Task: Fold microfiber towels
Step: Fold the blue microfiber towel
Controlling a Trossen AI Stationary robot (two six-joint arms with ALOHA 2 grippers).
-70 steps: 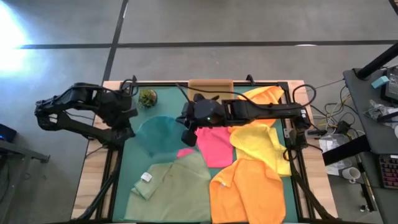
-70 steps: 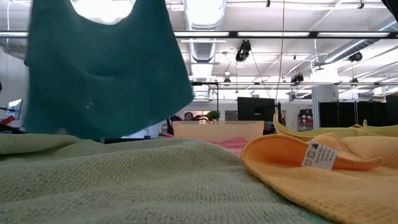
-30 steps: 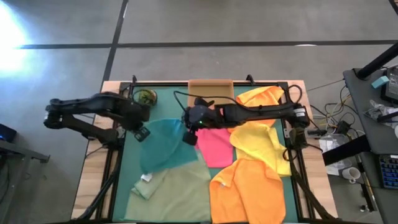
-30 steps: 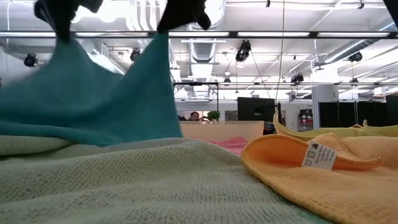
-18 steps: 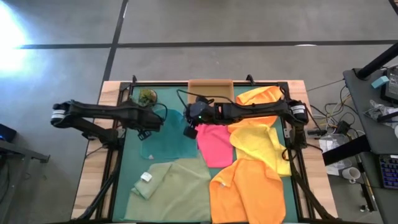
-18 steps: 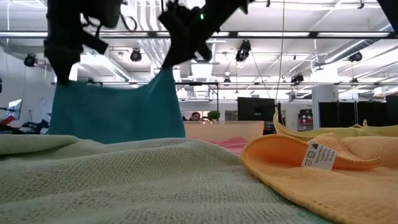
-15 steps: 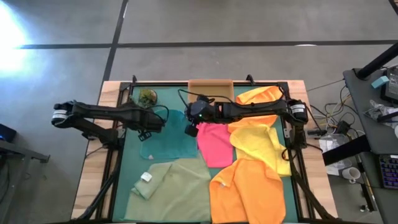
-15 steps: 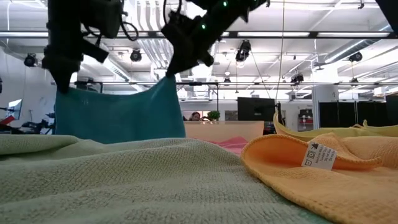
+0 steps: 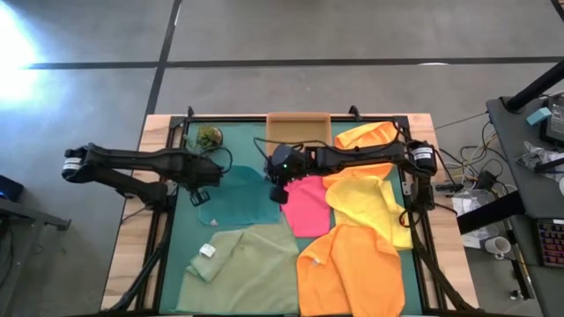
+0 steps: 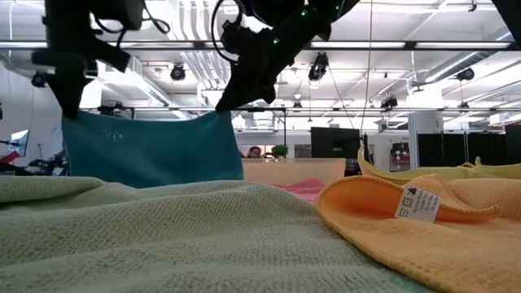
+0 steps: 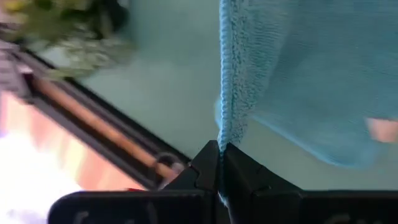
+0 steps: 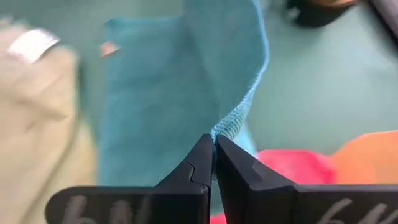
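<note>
A teal towel (image 9: pixel 238 201) hangs between my two grippers over the green mat (image 9: pixel 189 233). In the low view its upper edge (image 10: pixel 151 116) runs level, and its lower part is hidden behind the sage towel (image 10: pixel 163 236). My left gripper (image 9: pixel 201 192) is shut on the towel's left upper corner. My right gripper (image 9: pixel 278 191) is shut on its right upper corner. The sage green towel (image 9: pixel 242 264), the pink one (image 9: pixel 304 207), the yellow one (image 9: pixel 370 202) and the orange one (image 9: pixel 352 264) lie flat on the mat. My left gripper pinches the teal towel's edge (image 11: pixel 224 127) at its left upper corner between the two shut fingers, which slant steeply down from above. The cloth hangs below them. My right gripper pinches the right upper corner (image 12: pixel 229 127) between its shut fingers, slanting down from the table's right. The cloth falls away below, and the edge between the two holds is drawn level.
A tan cardboard tray (image 9: pixel 298 128) sits at the far edge, with a second orange towel (image 9: pixel 366 134) to its right. A small green round thing (image 9: pixel 210 136) lies at the far left. A black frame (image 9: pixel 167 229) borders the mat.
Both grippers have come down toward the table with the teal towel. It hung slanted and free above the sage towel. Now its upper edge is level and lower, and the cloth has come down behind the sage towel into a squarer shape.
</note>
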